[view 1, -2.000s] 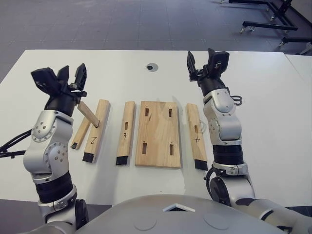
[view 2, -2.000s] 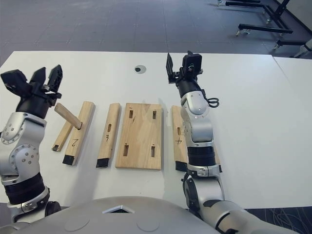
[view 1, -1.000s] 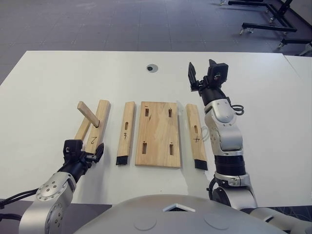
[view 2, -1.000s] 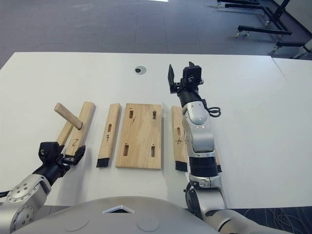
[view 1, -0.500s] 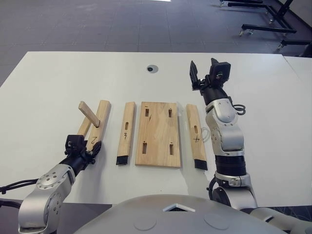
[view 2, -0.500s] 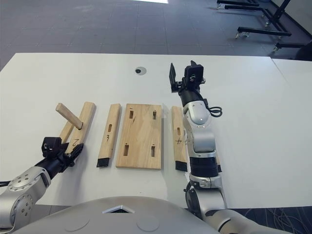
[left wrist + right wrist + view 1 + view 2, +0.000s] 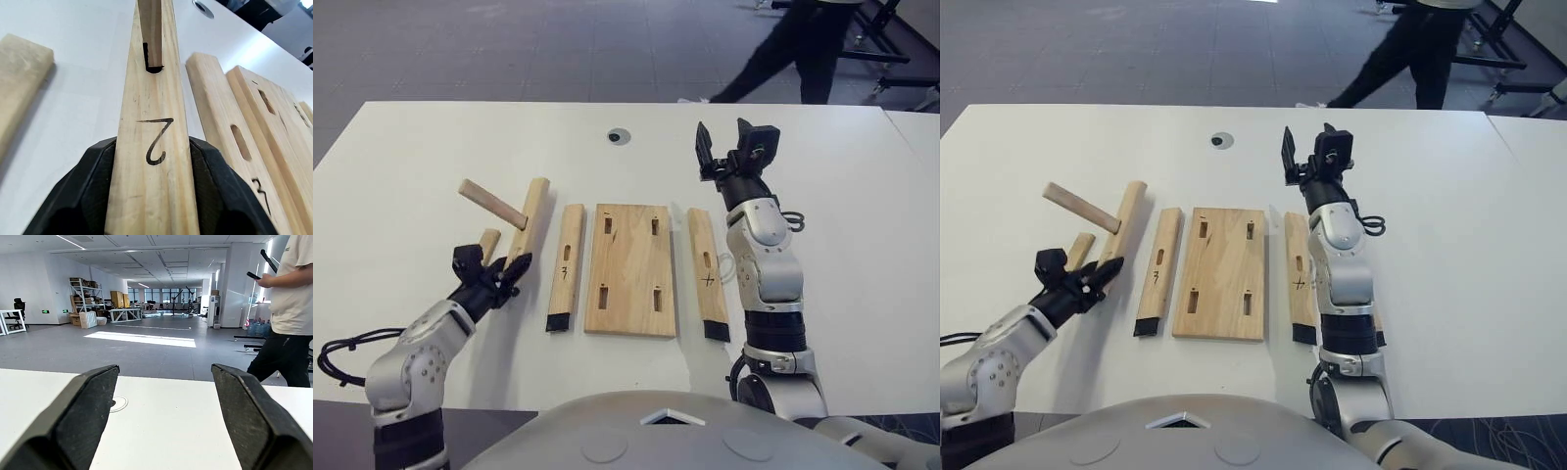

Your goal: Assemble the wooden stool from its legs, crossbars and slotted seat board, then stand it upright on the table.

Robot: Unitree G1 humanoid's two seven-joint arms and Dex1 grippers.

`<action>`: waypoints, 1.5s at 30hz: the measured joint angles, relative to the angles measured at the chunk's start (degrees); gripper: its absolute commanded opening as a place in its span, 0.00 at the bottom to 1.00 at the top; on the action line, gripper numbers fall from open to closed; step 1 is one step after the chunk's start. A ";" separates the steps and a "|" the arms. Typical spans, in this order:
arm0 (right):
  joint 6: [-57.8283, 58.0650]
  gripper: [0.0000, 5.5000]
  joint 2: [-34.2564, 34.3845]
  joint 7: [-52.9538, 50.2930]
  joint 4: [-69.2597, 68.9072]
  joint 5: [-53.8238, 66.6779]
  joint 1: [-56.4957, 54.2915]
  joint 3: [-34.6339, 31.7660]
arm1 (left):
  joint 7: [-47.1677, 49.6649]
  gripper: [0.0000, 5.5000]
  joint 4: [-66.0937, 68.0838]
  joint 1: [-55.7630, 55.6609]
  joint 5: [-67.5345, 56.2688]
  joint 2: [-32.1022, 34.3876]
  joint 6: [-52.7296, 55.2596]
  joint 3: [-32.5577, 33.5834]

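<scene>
Lying in a row on the white bench (image 7: pixel 411 157), long axes all near-to-far except the pegged crossbar's, are the stool parts, not yet a stool.

- Slotted seat board (image 7: pixel 629 269): one, at the centre of the row. It has four slots, two far and two near. A small pen mark by the far-left slot is too small to read.
- Legs: three in plain view.
  - Leg 2 (image 7: pixel 530 220): at the left of the group, with its far end leaning slightly right. It is hand-marked "2", clear in the left wrist view. Its near end is clamped between the fingers of the left pincer (image 7: pixel 492 270).
  - Leg 3 (image 7: pixel 566 264): just left of the board. It has one slot and a black near tip, and its hand-drawn figure reads as "3".
  - Cross-marked leg (image 7: pixel 707 274): just right of the board, beside the right forearm. It has one slot and a black near tip, and is marked "+".
- Crossbars: two.
  - Pegged crossbar (image 7: pixel 491 204): one end is seated in the slot of leg 2, and the free end points left and far.
  - Loose crossbar (image 7: pixel 489 241): just left of leg 2, with its near end hidden behind the left pincer.
- Right pincer (image 7: pixel 722 143): raised over the far part of the bench, right of the round grommet (image 7: pixel 620 135). Its fingers point far and are spread apart, holding nothing.
</scene>
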 measured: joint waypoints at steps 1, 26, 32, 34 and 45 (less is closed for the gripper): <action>-0.07 0.63 -0.10 0.56 0.00 0.66 -0.51 -0.23 | 1.14 0.37 -0.12 -3.32 -0.94 0.12 -0.10 1.06; 38.36 0.63 -7.53 35.02 4.18 69.40 -12.77 -10.01 | -33.23 0.37 4.25 -20.55 -26.84 6.54 2.95 -7.52; 38.33 0.63 -7.27 37.12 4.60 66.18 -12.79 -5.62 | -33.11 0.37 3.62 -19.11 -26.77 4.51 2.39 -10.97; 38.33 0.60 -7.34 37.55 4.99 65.63 -13.06 -4.97 | -33.11 0.37 3.43 -18.90 -26.65 4.01 1.68 -11.69; 38.32 0.38 -7.60 41.25 6.19 63.66 -14.31 -4.21 | -32.74 0.37 1.32 -14.28 -26.29 2.42 -1.75 -13.44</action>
